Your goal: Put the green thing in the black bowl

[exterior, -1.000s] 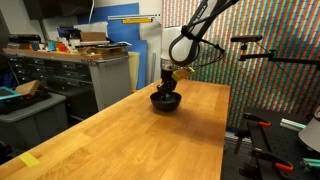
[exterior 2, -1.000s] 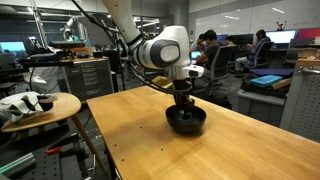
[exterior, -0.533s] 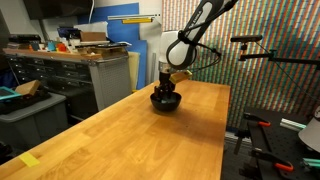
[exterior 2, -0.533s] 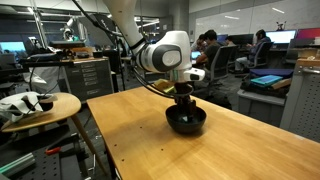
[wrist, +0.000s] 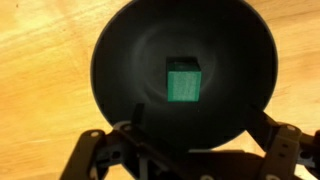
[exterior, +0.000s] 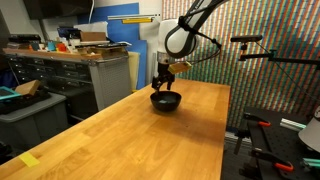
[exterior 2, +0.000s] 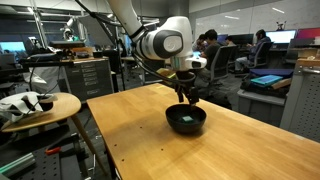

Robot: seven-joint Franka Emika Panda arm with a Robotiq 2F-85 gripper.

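Observation:
The green thing [wrist: 183, 81], a small cube, lies on the floor of the black bowl [wrist: 120, 60], a little off centre and free of the fingers. In both exterior views the bowl [exterior: 166, 101] [exterior 2: 186, 119] stands on the wooden table, toward its far end. My gripper [exterior: 161, 85] [exterior 2: 187, 95] hangs straight above the bowl, lifted clear of its rim. It is open, and in the wrist view the gripper [wrist: 198, 125] has its two dark fingers spread wide with nothing between them.
The bowl rests on a long wooden table [exterior: 130, 135] with a strip of yellow tape [exterior: 30, 159] near one corner. A round stool [exterior 2: 40, 105] carrying objects stands beside the table. Cabinets [exterior: 70, 75] and desks lie beyond the edges.
The gripper has gone from half open to fully open and risen out of the bowl, leaving the green cube lying inside.

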